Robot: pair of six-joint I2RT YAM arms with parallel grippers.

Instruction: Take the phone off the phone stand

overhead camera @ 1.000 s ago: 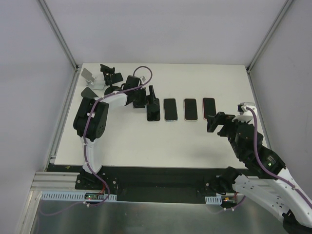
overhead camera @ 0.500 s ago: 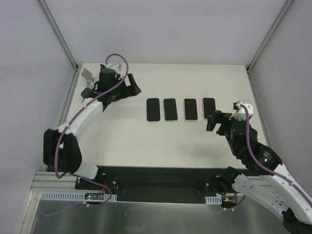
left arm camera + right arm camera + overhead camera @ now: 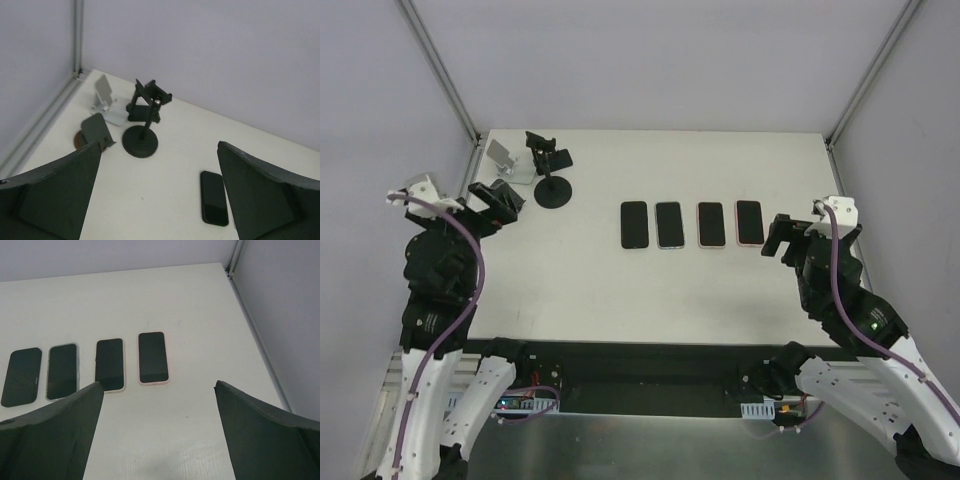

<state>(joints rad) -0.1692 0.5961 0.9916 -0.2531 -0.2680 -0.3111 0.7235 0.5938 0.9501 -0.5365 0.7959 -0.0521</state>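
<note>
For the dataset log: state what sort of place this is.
Probably a lab robot test cell, not a home or shop: a white table boxed in by plain grey panels on aluminium framing, two arms bolted at its near edge, and four phones laid in a tidy row, empty stands nearby.

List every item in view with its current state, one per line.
Four phones: lying flat in a row, screens dark.
Black phone stand: upright, cradle empty.
White stand: upright, empty.
Grey stand: propped up, empty.
Left gripper: open, holding nothing.
Right gripper: open, holding nothing.
</note>
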